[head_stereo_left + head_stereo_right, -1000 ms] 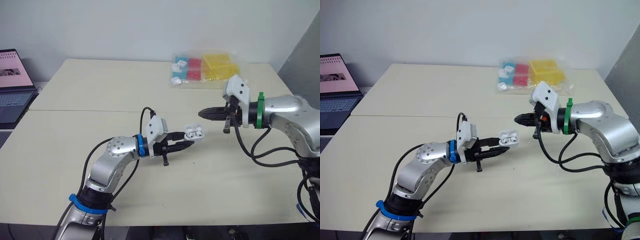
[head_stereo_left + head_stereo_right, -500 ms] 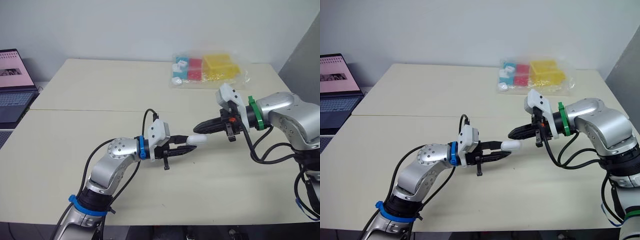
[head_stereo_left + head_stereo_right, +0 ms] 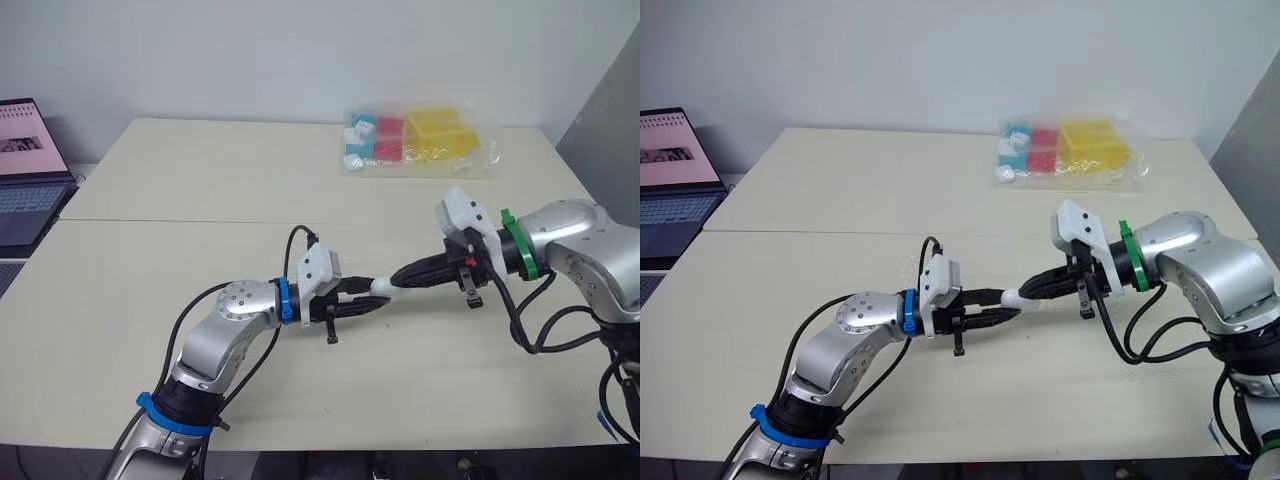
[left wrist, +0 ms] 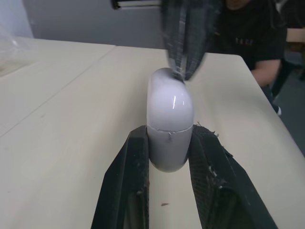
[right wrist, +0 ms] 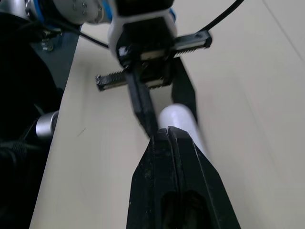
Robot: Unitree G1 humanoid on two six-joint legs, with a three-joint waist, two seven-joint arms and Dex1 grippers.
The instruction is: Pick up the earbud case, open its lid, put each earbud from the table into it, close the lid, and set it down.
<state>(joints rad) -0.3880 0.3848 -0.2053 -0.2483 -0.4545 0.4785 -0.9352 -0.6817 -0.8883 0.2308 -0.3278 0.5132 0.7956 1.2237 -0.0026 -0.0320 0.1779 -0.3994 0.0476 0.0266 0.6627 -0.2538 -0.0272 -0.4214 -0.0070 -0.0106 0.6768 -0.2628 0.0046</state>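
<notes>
**STATUS: CASE HELD IN L GRIPPER, R GRIPPER AT ITS TIP**

1. L gripper: narrow setting, clamped on the earbud case. One black finger presses each side of the case's lower half. The arm reaches fwd and toward the robot's right, low over the table.

2. R gripper: both fingers pressed flat together, no gap btwn them. The tips touch the free end of the case, opposite the L gripper. The arm reaches in from the right, angled down.

3. Earbud case: white, rounded, lid down on the body w/ a thin seam line across the middle. It points away from the L gripper, toward the R one. It sits near the middle of the table, just above the surface or on it; cannot tell which.

4. Surroundings:
   - Clear bag w/ blue, red and yellow items: far edge of the table, well apart from both grippers.
   - Laptop, screen lit: beyond the table's left edge.
   - Person in a dark top: past the table's end, in the L wrist view.
</notes>
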